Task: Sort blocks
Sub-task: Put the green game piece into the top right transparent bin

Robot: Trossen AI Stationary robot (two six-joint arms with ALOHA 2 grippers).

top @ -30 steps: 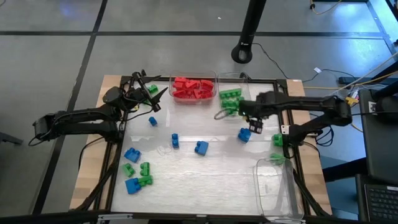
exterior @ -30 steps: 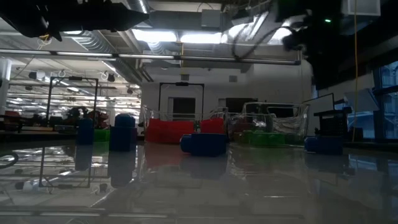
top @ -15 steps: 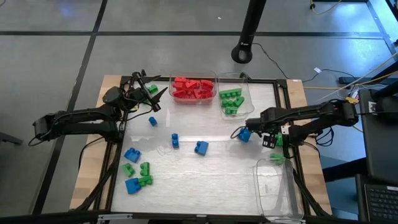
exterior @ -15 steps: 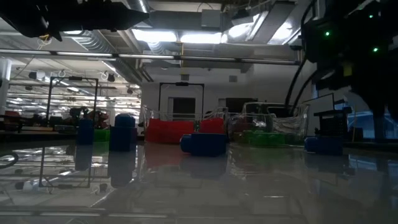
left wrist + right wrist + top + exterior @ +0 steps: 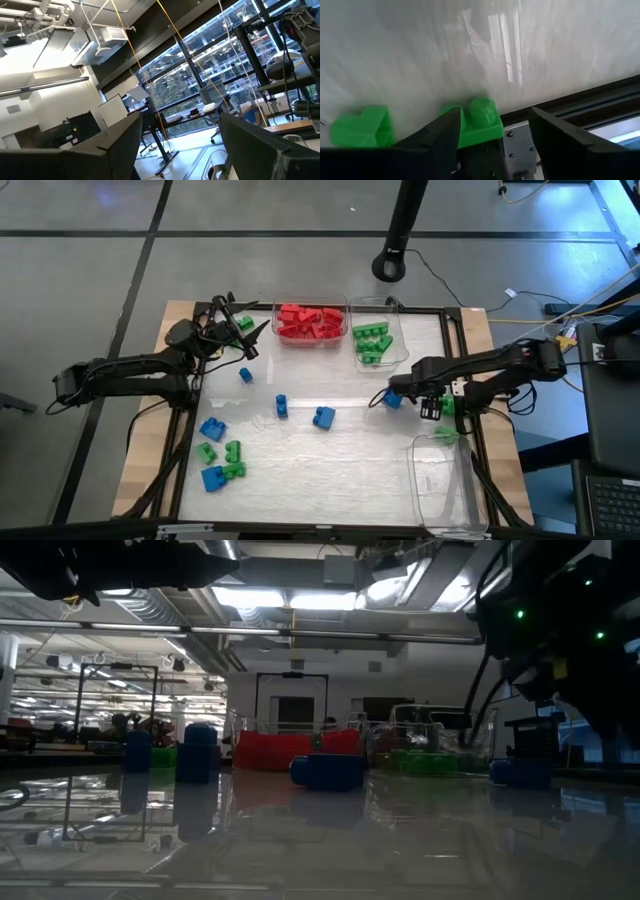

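since a second ago the right hand (image 5: 392,393) has swung from beside the green bin (image 5: 378,345) down to a green block (image 5: 393,398) right of centre on the tabletop (image 5: 330,465); whether its fingers pinch it, i cannot tell. left hand (image 5: 242,330) waits at upper left, fingers spread. other blocks (image 5: 221,458) lie at lower left; red ones fill the upper bin (image 5: 310,322).

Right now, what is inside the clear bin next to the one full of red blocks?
Green blocks fill the bin at the table's far edge; they overlap, so any lower pieces are hidden. No other colour shows inside.
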